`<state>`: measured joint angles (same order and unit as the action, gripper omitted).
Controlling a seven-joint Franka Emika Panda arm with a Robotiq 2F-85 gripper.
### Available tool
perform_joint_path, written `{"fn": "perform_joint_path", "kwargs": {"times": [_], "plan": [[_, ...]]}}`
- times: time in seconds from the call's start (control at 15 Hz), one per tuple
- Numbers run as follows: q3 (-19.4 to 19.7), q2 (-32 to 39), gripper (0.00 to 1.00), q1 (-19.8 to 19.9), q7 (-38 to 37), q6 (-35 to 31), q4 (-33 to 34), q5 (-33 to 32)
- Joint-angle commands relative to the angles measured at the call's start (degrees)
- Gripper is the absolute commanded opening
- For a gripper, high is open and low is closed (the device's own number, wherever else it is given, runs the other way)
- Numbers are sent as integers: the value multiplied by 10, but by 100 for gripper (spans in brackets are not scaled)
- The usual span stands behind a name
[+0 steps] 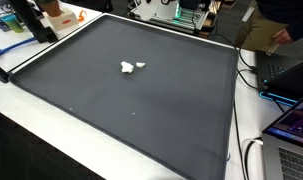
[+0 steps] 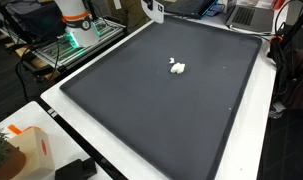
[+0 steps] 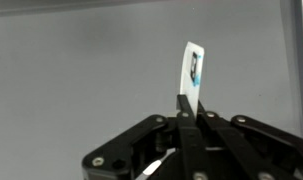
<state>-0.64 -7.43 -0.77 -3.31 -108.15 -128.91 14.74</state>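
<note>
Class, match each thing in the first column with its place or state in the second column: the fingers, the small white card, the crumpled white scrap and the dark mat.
Column A
1. fingers
2. small white card
3. crumpled white scrap
4. dark mat

Column B
a. lies near the middle of the mat
b. shut
c. covers most of the white table
d. sticks up from between the fingers, blue mark showing

Right pairs: 1-b, 2-d, 3-a, 4-c.
</note>
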Motion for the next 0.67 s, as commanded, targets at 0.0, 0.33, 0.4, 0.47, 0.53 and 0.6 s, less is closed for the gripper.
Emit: {"fn": "perform_joint_path", "kwargs": {"times": [0.0,0.33,0.4,0.47,0.53,0.6], "plan": [[0,0,4,0,0,1,1,0],[7,-58,1,7,20,-63,-97,-1],[6,-82,1,7,21,-91,-134,-6],[5,-98,1,8,19,-118,-161,-16],[4,-118,1,9,19,-146,-193,-20],[4,-140,1,8,13,-179,-226,-12]]}}
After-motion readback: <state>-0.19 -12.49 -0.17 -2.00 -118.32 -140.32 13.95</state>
